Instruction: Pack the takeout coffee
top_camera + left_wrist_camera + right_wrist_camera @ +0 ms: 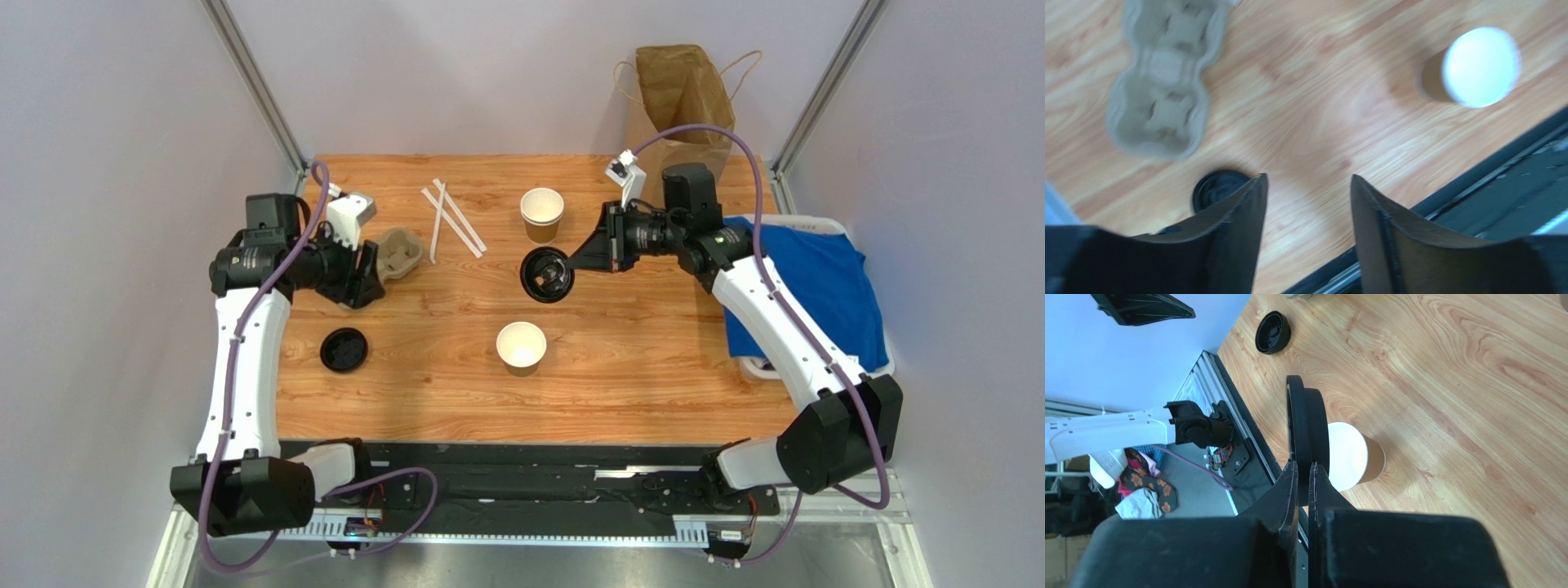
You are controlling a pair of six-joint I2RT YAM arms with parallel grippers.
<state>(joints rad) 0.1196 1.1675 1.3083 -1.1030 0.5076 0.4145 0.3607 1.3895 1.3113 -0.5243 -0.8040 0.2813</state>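
Blurred pulp carrier point(1161, 92) cropped at top edge; loose black lid point(1212, 191) half behind left claw point(1308, 181)

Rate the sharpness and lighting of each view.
Left wrist: motion-blurred, pulp carrier smeared, lidless cup interior blown out white. Right wrist: wood grain crisp, the black lid in the right gripper close, dark, detail lost. Top external: even light, soft shadows on the table.

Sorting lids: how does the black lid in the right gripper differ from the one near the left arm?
The held lid is pinched in the right gripper; the loose lid lies untouched on the table. The held lid is mid-table; the loose lid is toward the left. Both are round and black.
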